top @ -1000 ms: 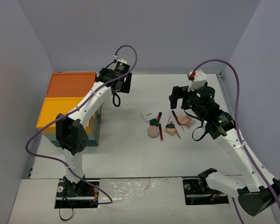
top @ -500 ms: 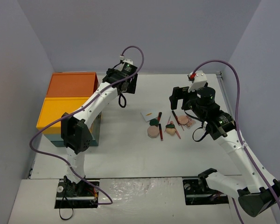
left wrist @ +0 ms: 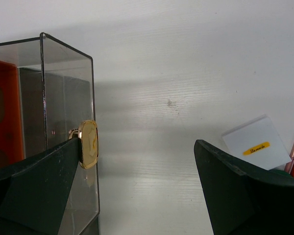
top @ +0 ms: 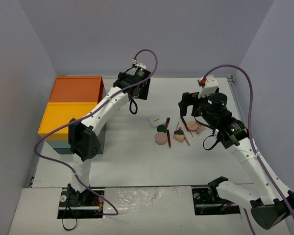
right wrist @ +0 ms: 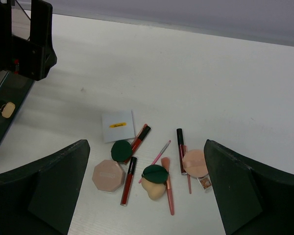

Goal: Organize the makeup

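left gripper (left wrist: 137,144) jaws spread wide, the drawer's gold handle between them; it hangs over the white table (top: 137,161) toward the far side, just beside the box (top: 73,90) with the orange and yellow top. in the left wrist view the box wall looks clear and carries the gold handle (left wrist: 88,144), hooked by the left finger. right gripper (right wrist: 146,146) also fully open and empty, held above the makeup, well clear of it. the makeup lies loose in one cluster at mid-table, right of centre, between the two arms: white card (right wrist: 117,126) with a yellow label at the far-left edge of the group; dark green puff (right wrist: 121,151) just below the card, touching a red lipstick (right wrist: 140,138); pink eight-sided compact (right wrist: 108,176) nearest the box side, with a second red lipstick (right wrist: 129,180) beside it; another green puff (right wrist: 155,173) sitting on a peach sponge (right wrist: 154,190); pink brush (right wrist: 168,188) alongside the sponge; thin pink pencil (right wrist: 158,153) lying slantwise; dark tube (right wrist: 180,144) touching the round peach puff (right wrist: 194,162); small palette (right wrist: 204,182) partly under that puff
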Robot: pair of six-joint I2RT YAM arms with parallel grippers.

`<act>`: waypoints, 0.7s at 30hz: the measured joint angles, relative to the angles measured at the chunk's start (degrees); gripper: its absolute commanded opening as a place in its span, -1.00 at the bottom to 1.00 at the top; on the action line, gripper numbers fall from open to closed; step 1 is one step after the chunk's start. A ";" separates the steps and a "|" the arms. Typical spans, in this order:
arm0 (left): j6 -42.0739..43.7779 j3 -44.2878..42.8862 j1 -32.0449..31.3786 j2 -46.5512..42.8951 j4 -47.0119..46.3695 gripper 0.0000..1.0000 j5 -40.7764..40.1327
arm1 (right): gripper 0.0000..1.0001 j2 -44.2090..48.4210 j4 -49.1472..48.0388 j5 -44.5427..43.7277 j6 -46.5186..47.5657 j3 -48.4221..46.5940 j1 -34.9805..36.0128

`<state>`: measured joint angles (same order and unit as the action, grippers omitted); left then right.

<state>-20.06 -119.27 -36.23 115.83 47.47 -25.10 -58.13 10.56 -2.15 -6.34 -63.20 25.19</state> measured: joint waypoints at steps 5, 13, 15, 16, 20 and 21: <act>-0.41 -1.12 -0.36 0.02 0.77 0.94 0.04 | 1.00 0.19 -0.02 0.00 0.16 0.00 0.00; -0.34 -7.11 -1.69 0.00 2.47 0.94 0.76 | 1.00 0.20 -0.02 0.00 0.18 0.00 0.00; -0.35 -7.86 -1.98 -0.04 2.49 0.94 0.79 | 1.00 0.20 0.00 0.01 0.16 0.00 0.00; -0.36 -7.97 -2.07 -0.04 2.56 0.94 0.81 | 1.00 0.20 0.00 0.02 0.16 0.00 0.00; -0.35 -7.99 -2.17 -0.04 3.29 0.94 1.14 | 1.00 0.21 0.00 0.02 0.16 0.00 0.00; -0.34 -7.99 -2.18 -0.04 3.33 0.94 1.41 | 1.00 0.23 0.00 0.02 0.16 0.00 0.00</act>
<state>-20.41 -127.26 -38.41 115.79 50.80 -23.68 -57.89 10.57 -2.13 -6.17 -63.20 25.19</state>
